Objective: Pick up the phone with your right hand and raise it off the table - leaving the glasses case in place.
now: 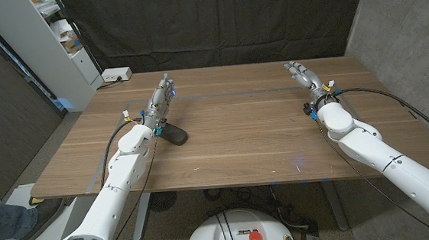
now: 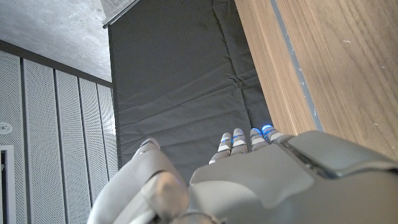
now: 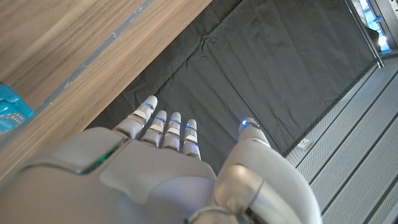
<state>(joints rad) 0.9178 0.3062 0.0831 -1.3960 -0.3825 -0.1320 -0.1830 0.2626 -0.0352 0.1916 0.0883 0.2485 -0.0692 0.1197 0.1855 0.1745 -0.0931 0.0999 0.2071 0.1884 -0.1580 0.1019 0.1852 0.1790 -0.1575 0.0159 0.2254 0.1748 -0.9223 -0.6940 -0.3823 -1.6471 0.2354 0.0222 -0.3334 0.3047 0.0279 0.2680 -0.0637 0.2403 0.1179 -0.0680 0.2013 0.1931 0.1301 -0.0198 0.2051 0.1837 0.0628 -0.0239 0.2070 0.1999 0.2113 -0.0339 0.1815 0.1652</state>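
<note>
Wooden table [image 1: 239,141], dark glasses case [image 1: 174,135] beside left hand [image 1: 161,101], right hand [image 1: 303,75], fingers apart, empty.

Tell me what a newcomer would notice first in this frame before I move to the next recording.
Two pale robot arms reach over a wooden table, the left hand and right hand both empty with fingers extended toward the far edge. A dark oblong object, possibly the glasses case, lies beside the left wrist. In the right wrist view a teal-blue object shows at the picture's edge; I cannot tell what it is.
</note>
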